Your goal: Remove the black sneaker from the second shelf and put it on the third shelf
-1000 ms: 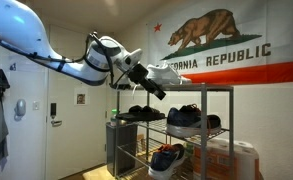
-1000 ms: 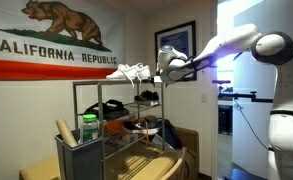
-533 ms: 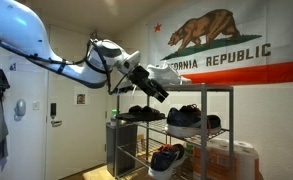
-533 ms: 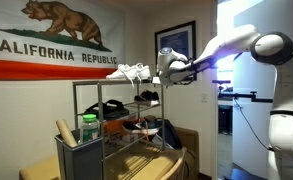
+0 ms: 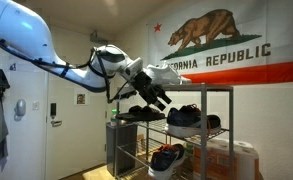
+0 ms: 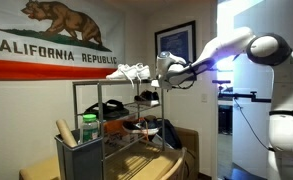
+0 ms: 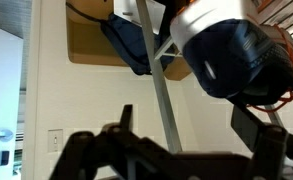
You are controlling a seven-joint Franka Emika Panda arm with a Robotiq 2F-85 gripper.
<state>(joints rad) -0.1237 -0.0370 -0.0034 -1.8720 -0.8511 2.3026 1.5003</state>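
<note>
Black and chunky, the sneaker (image 5: 183,117) sits on the second shelf (image 5: 217,131) in an exterior view, at about three o'clock from my gripper (image 5: 157,99). I hang at the rack's corner, just under the top tier. A pair of flat black shoes (image 5: 136,113) lies under my fingers, so I judge I should slide along the tier past them before reaching in. The third shelf (image 5: 186,168) is at six o'clock from the sneaker.

In an exterior view from another angle, my gripper (image 6: 161,80) is at the rack's three o'clock edge. The sneaker is too dark among its neighbours to pick out.

In the wrist view, my gripper (image 7: 186,122) is spread wide with nothing between the fingers. A dark rounded shoe with a pale rim, probably the sneaker (image 7: 236,60), fills one o'clock. The rack post (image 7: 162,95) cuts across at twelve. I should clear that post first, then square my jaws across the shoe's narrow width.
</note>
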